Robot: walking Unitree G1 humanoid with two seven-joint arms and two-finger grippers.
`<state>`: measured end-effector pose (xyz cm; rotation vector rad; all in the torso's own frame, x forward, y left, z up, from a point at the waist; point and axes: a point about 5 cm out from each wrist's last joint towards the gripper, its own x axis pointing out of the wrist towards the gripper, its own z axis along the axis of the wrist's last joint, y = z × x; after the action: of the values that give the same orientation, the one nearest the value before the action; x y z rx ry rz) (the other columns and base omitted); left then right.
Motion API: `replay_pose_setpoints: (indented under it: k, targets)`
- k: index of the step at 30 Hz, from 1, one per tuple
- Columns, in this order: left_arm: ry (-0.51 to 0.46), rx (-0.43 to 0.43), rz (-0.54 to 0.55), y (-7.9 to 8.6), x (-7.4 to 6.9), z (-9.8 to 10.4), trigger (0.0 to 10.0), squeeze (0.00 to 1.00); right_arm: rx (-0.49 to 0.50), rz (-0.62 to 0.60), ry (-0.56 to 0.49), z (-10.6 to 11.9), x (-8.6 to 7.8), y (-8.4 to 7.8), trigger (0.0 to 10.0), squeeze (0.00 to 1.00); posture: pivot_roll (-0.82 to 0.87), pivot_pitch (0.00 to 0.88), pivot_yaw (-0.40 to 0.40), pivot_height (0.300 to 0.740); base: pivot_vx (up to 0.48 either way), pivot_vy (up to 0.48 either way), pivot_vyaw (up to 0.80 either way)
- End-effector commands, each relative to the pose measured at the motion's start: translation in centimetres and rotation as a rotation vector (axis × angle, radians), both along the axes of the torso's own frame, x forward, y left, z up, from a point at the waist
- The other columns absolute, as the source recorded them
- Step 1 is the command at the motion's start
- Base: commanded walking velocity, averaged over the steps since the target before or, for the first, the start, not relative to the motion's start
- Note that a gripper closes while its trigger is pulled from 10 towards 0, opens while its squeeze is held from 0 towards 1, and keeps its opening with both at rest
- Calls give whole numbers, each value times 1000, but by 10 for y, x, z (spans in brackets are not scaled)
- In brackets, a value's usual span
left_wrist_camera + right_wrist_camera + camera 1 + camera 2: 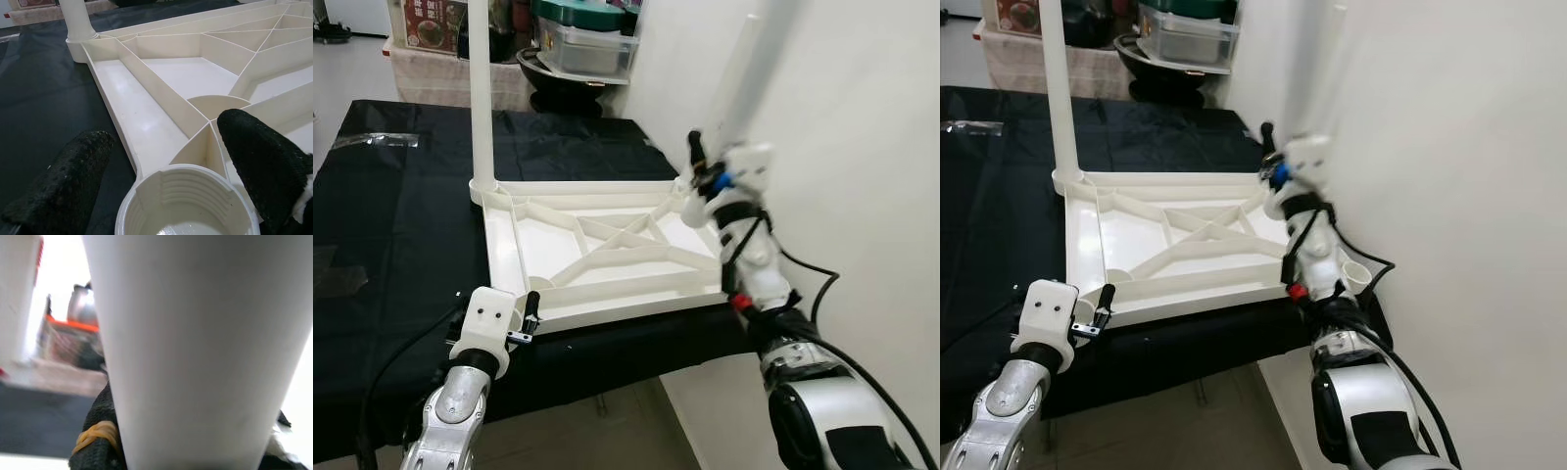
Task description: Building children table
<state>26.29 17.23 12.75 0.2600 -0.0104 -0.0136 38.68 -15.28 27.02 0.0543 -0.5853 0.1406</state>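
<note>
Gripping a white table leg (744, 69) at the tabletop (607, 255) corner, right gripper (698, 162) jaws pinching it, left gripper (161, 176) jaws spread around the near socket (188, 205).

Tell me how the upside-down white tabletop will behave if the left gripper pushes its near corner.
The tabletop looks like stiff ribbed plastic, so it should probably move as one piece, not flex. It seems light for its size and might slide on the black cloth. The upright leg at the far corner makes it likelier to wobble. The left gripper straddles the near socket.
</note>
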Motion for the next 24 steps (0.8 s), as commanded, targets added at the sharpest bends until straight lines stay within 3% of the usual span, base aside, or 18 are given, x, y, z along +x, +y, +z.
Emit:
replay_pose_setpoints:
  k: [1, 5, 12, 24]
  targets:
    - [39, -19, -15, -2, -2, -8, 10000, 0, 83, 37, 39, -2, -3, -9, 0, 0, 181, 0, -207, 740, 0, 0, 0]
    - [19, -47, -11, -2, -2, -4, 10000, 0, 197, 121, 120, -21, -16, -1, 0, 0, 168, 0, -197, 740, 0, 0, 0]
    - [-5, -62, 2, 0, -2, -1, 10000, 0, 251, 146, 186, -39, -25, 4, 0, 0, 158, 0, -194, 740, 0, 287, 0]
    - [-141, -78, 54, 9, -2, 20, 10000, 0, 305, 187, 237, -34, -34, -2, 0, 0, 163, 0, -201, 740, 0, 480, 0]
